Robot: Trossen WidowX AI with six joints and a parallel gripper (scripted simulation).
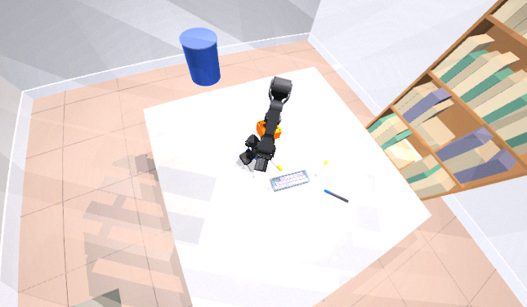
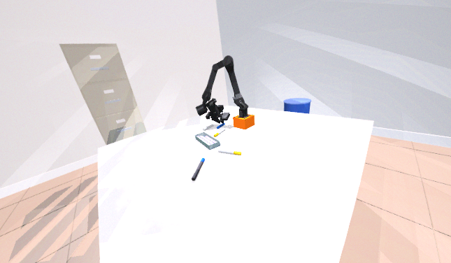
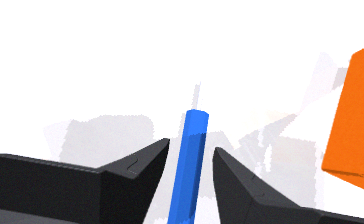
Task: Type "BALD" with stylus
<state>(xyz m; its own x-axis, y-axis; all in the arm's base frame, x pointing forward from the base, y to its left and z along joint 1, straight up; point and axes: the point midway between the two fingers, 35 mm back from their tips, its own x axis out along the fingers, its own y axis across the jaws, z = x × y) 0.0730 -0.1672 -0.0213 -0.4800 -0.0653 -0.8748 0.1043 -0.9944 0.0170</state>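
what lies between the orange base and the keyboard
A white pen with a yellow end, as the top and exterior views both show.

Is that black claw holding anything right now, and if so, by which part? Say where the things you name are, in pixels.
No, nothing is held. The gripper (image 1: 249, 149) (image 2: 221, 119) (image 3: 191, 148) is partly open, and the wrist view shows gaps on both sides of the blue pen (image 1: 256, 158) (image 2: 221, 126) (image 3: 189, 165).

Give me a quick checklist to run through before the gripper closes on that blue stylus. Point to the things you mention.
1. Gripper (image 1: 249, 149) (image 2: 222, 119) (image 3: 191, 148) open: ok.
2. Blue stylus (image 1: 256, 157) (image 2: 220, 126) (image 3: 189, 165) lined up between the fingers: ok, with a gap on each side.
3. Stylus gripped: not ok.
4. Fingers low enough to pinch it: cannot tell.
5. Keyboard (image 1: 289, 180) (image 2: 208, 140) free of pens lying on it: ok.
6. Letter keys readable: cannot tell, too small.
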